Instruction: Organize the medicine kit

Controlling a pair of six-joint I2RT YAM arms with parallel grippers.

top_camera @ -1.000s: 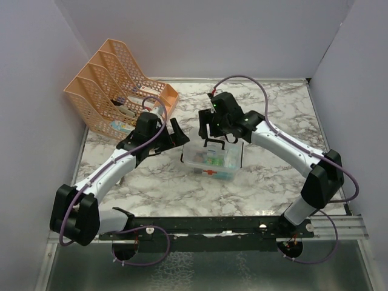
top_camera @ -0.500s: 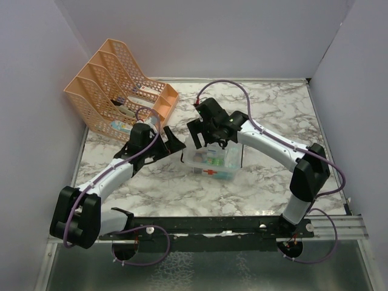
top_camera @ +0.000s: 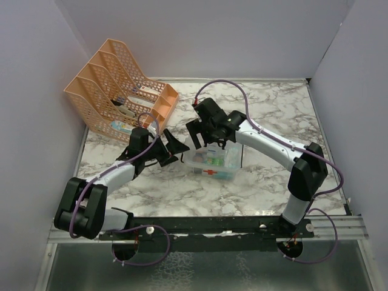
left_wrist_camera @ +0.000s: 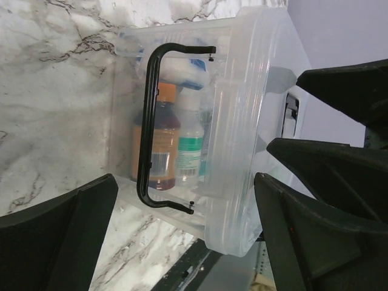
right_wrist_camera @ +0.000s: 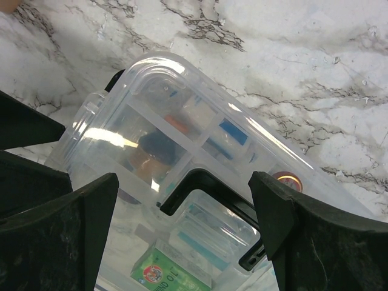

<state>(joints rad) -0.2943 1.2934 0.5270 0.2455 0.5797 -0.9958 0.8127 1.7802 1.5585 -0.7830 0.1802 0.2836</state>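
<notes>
The medicine kit (top_camera: 216, 165), a clear box with a red cross on its front, sits mid-table. My left gripper (top_camera: 172, 148) is open at the kit's left end. In the left wrist view the kit (left_wrist_camera: 242, 91) lies just ahead of the open left gripper (left_wrist_camera: 182, 242), showing its black handle (left_wrist_camera: 147, 121) and bottles inside. My right gripper (top_camera: 204, 137) hovers over the kit's back left part. In the right wrist view the open right gripper (right_wrist_camera: 185, 236) straddles the handle (right_wrist_camera: 206, 182) above the lid (right_wrist_camera: 151, 91), gripping nothing.
A peach mesh file rack (top_camera: 121, 91) with small items in it stands at the back left. White walls close in the table on the left, back and right. A black rail (top_camera: 212, 224) runs along the near edge.
My right gripper has moved lower over the kit and its jaws have spread wider. My left gripper has swung nearer and lower, to the kit's left end.
</notes>
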